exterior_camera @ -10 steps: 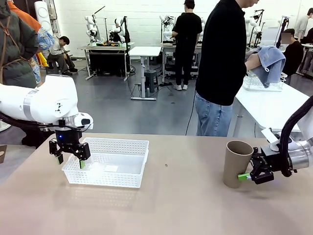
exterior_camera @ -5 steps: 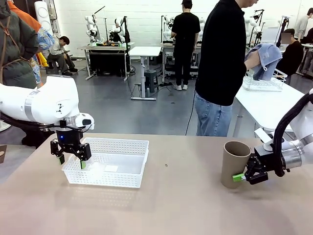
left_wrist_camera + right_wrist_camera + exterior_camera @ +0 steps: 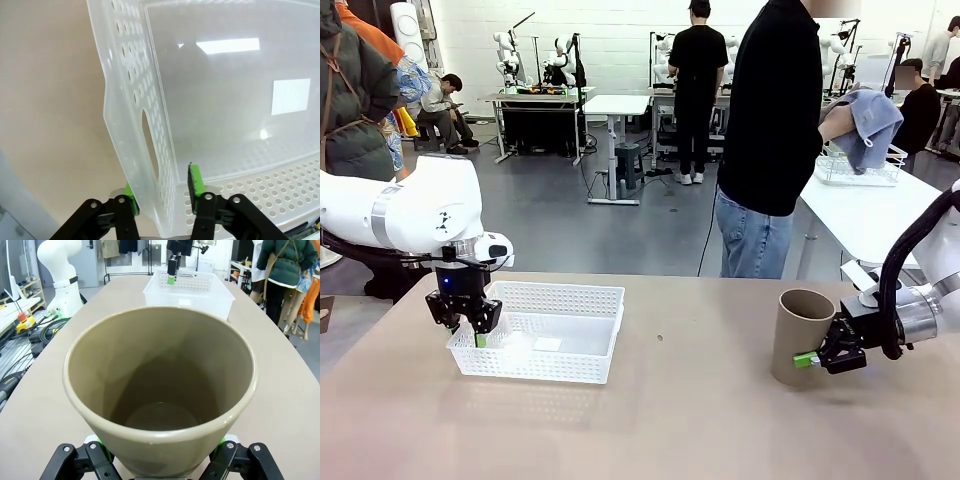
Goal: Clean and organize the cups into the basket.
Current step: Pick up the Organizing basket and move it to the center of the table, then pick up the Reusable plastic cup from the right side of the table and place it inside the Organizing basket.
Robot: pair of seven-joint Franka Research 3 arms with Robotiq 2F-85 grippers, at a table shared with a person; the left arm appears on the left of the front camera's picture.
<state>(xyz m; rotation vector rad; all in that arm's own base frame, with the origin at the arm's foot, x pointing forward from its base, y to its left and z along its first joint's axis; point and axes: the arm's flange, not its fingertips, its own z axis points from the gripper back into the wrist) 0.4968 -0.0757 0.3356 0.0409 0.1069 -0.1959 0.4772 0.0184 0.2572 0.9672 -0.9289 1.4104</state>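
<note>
Closing on the near-left wall of the basket point(image 3: 560, 290) at the table's point(image 3: 700, 420) 9 o'clock, the left hand point(image 3: 477, 338) is not yet clamped there, while the right hand point(image 3: 808, 360) clamps the taupe cup point(image 3: 804, 330) at 3 o'clock.

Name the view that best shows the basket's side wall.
Left wrist view: the basket's perforated wall and handle slot sit close up between the left gripper's fingers. The front view shows the whole basket farther off; the right wrist view, small and distant.

The beige table point(image 3: 700, 420) is carrying the white basket point(image 3: 535, 365), which is sitting toward nine o'clock, while a taupe cup point(image 3: 802, 335) is leaning slightly at three o'clock, its contact with the tabletop unclear.
</note>
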